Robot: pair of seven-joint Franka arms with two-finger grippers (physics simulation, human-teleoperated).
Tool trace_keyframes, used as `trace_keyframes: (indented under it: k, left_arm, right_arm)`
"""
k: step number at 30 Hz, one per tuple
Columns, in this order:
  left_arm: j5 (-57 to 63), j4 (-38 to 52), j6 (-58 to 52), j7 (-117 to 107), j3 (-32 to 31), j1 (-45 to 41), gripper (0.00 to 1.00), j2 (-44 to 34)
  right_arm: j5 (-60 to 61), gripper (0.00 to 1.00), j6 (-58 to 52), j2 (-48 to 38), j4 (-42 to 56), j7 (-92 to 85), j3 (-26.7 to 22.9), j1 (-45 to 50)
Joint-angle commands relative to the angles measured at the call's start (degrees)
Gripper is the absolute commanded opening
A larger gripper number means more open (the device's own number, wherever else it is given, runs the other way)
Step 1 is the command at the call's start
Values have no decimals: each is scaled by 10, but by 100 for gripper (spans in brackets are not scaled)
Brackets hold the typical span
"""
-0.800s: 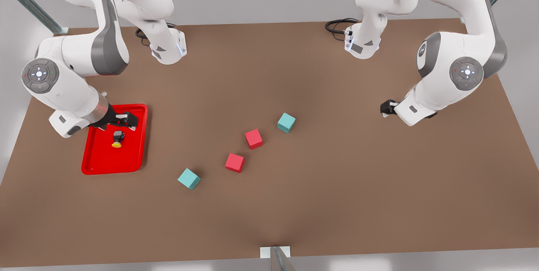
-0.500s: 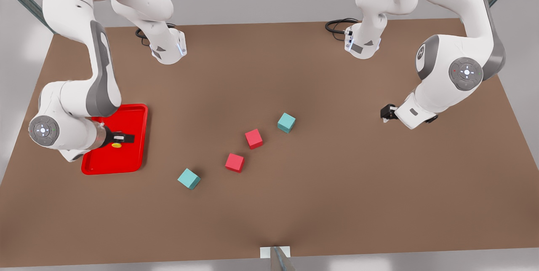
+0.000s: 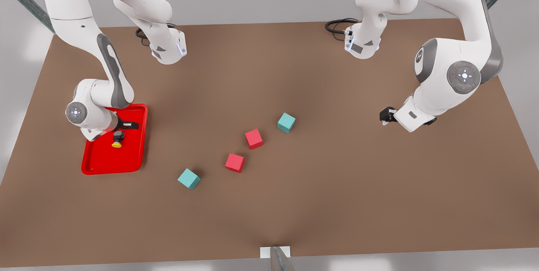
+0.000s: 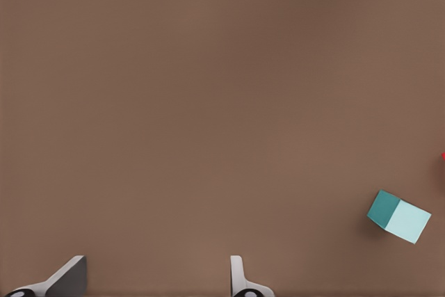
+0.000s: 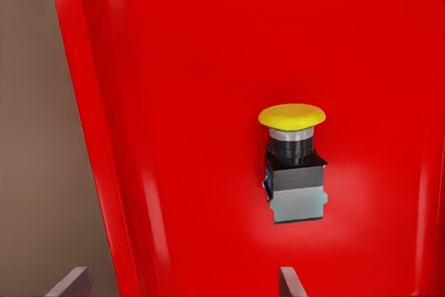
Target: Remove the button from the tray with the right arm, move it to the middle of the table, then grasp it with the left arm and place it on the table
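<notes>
Right claw (image 3: 131,125) hovered over the far end of the red tray (image 3: 101,165) at the front view's left, fingers (image 5: 290,284) spread wide and holding nothing, with the button (image 3: 117,139) lying on its side on the tray floor just beside the claw, yellow cap pointing toward the near edge of the bench (image 3: 294,203). Left claw (image 3: 384,115) waited above bare bench at the front view's right, fingers (image 4: 240,279) apart and empty, a teal cube (image 4: 398,216) near it
</notes>
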Motion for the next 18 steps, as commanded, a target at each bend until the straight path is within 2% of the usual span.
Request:
trace_keyframes:
  k: [1, 8, 11, 18]
  left_arm:
    - [0, 0, 1, -5, 0, 0, 100, 0]
    - [0, 0, 6, -5, 1, 0, 100, 4]
    - [0, 0, 6, -5, 0, 0, 100, 4]
    - [0, 0, 9, -5, 0, 0, 100, 7]
  right_arm:
    - [-15, 100, 206, 4, -8, -105, 0, -9]
    - [-49, 100, 219, 24, -22, -111, 1, -36]
    - [-47, 100, 84, 23, -16, -97, 2, -32]
    - [-47, 100, 68, 35, -2, -85, 1, -37]
